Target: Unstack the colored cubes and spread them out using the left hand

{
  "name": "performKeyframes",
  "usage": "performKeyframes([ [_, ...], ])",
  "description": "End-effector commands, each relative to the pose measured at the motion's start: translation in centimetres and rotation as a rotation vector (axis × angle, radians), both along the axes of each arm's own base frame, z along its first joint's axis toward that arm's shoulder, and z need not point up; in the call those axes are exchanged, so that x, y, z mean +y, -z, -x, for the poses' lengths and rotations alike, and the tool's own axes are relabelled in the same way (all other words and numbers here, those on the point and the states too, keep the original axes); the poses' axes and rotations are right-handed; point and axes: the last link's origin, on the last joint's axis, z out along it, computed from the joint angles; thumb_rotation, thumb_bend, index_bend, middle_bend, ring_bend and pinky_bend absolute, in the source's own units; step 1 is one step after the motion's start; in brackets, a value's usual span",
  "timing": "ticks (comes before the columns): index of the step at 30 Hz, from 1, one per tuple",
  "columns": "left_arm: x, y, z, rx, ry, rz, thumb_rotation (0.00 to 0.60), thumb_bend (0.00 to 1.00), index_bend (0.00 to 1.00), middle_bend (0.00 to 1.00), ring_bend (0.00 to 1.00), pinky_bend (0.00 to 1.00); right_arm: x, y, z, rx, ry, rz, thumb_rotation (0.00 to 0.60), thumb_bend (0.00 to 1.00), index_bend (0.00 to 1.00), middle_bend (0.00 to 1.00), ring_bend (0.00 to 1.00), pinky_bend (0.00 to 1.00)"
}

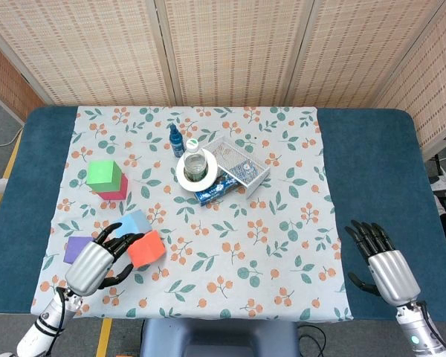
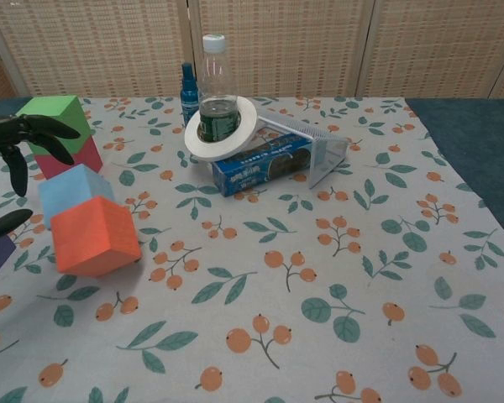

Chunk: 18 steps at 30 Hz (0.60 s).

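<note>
Left hand (image 1: 95,262) raised at the near left of the table, fingers spread and only loosely curled, tips at or just beside the orange cube (image 1: 146,248). No closed grasp visible; hand reads as released, holding nothing. Contact with the cube's left face cannot be settled from either view. In the chest view only dark fingers (image 2: 35,134) show at the left edge; the rest of the hand is cut off.

Orange cube is not yet settled on the cloth, steeply tipped in the chest view, touching or just in front of the light blue cube (image 1: 134,222). Purple cube (image 1: 78,249) just left of the hand, partly covered by it, and cut by the frame edge in the chest view. Green cube (image 1: 104,175) stacked on the pink cube (image 1: 114,189), farther back on the left; pink mostly hidden beneath green.

Right hand (image 1: 380,260) at the near right on the blue table (image 1: 372,163), fingers apart, empty, well away from the cubes.

Mid-table on the floral tablecloth (image 1: 282,223): water bottle (image 1: 195,154) standing inside a white tape ring (image 1: 198,169), blue box (image 1: 212,193), clear tilted tray (image 1: 241,165), small blue spray bottle (image 1: 176,140) behind.
</note>
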Motion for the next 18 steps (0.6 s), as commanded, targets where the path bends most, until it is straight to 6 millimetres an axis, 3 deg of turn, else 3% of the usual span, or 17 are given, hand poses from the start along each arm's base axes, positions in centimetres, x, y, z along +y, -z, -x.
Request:
performKeyframes([
  [1, 0.0, -0.1, -0.1, -0.006, 0.006, -0.006, 0.6, 0.41, 0.16, 0.25, 0.47, 0.17, 0.0, -0.1, 0.0, -0.001, -0.001, 0.002, 0.6, 0.13, 0.0, 0.0, 0.0, 0.0],
  [10, 1.9, -0.7, 1.7, 0.016, -0.112, -0.02, 0.6, 0.41, 0.15, 0.24, 0.34, 0.17, 0.1, 0.0, 0.0, -0.001, -0.003, -0.001, 0.6, 0.13, 0.0, 0.0, 0.0, 0.0],
  [15, 2.2, -0.2, 3.2, 0.057, -0.2, 0.062, 0.6, 0.4, 0.0, 0.07, 0.03, 0.12, 0.1, 0.1, 0.0, 0.0, -0.002, -0.002, 0.6, 0.13, 0.0, 0.0, 0.0, 0.0],
  [18, 2.3, 0.4, 3.5, 0.066, -0.205, 0.084, 0.6, 0.4, 0.0, 0.02, 0.0, 0.1, 0.1, 0.2, 0.0, 0.003, -0.002, -0.008, 0.6, 0.13, 0.0, 0.0, 0.0, 0.0],
])
